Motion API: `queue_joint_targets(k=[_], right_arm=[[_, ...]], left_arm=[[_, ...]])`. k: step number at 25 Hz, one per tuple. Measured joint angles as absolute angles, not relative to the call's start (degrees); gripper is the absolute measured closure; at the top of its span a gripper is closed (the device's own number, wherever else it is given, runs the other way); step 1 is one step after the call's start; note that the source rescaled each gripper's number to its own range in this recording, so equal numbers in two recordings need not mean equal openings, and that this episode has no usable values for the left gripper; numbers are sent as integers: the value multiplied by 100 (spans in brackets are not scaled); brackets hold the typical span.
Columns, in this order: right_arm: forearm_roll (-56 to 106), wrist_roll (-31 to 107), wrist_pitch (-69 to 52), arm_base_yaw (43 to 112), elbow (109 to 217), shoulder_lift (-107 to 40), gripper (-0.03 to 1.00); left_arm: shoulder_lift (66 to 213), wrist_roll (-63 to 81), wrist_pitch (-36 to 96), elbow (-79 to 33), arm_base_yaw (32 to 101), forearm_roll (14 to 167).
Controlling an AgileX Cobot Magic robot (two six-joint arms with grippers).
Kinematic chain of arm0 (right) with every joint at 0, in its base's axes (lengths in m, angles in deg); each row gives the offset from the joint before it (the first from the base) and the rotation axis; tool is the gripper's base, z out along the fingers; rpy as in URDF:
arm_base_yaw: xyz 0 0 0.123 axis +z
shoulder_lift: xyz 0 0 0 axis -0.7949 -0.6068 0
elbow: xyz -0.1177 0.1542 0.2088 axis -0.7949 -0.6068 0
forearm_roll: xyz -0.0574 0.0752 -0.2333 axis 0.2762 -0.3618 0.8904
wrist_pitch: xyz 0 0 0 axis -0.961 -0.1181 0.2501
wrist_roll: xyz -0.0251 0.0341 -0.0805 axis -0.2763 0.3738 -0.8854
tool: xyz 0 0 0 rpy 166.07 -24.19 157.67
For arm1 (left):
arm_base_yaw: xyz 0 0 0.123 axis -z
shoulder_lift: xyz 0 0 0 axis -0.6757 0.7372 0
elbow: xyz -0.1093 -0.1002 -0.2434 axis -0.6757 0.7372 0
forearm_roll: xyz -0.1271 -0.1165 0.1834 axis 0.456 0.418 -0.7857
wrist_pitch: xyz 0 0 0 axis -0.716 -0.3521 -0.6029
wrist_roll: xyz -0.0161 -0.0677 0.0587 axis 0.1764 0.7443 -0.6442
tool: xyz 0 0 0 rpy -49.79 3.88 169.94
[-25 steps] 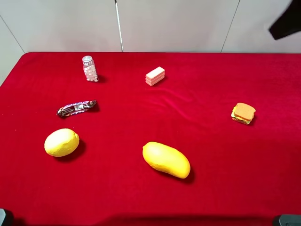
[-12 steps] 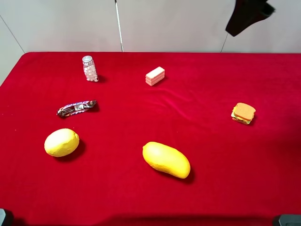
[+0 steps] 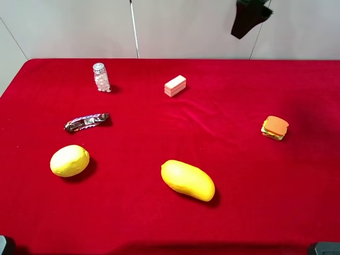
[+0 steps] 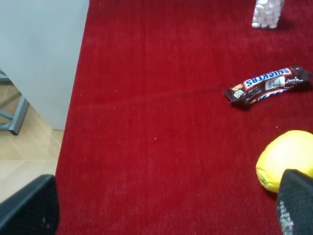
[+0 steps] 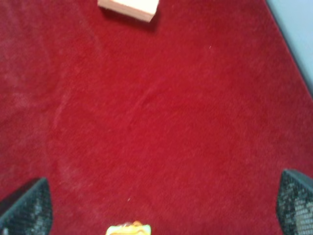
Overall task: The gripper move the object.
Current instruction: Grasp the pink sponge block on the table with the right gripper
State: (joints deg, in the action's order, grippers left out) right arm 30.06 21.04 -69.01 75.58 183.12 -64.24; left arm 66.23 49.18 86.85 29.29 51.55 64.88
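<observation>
- The right jaws are spread wide and empty, high above the red tabletop (image 3: 223,138).
- The pink wafer block (image 3: 175,85) lies flat on the tabletop, well ahead of the right jaws, untouched.
- The left jaws are spread too, gripping nothing, with a lemon (image 4: 286,166) just past one fingertip.

The light is bright and even. In the high view each thing throws a short, soft shadow toward 4 o'clock, as beside the mango (image 3: 187,180) and the lemon (image 3: 69,160). The red counter (image 3: 159,127) gives no glare. The left wrist view is sharp, and the letters on the candy bar (image 4: 268,86) are readable. The right wrist view is soft: the pink block (image 5: 128,7) is blurred, and the tips of the right claw (image 5: 160,203) are out of focus.
</observation>
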Motion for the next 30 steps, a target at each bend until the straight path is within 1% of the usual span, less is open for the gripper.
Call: queue_joint_targets(k=[8, 18, 30], right_arm=[[2990, 2024, -6901, 7845, 19200, -7331, -3], [2969, 1992, -6912, 8200, 19909, -8137, -3], [3034, 253, -6871, 8545, 20108, -8615, -3]], left_arm=[[6623, 4918, 8685, 2929, 5155, 6488], [6623, 4918, 8685, 2929, 5155, 6488], [6623, 4918, 8685, 2929, 5155, 6488]])
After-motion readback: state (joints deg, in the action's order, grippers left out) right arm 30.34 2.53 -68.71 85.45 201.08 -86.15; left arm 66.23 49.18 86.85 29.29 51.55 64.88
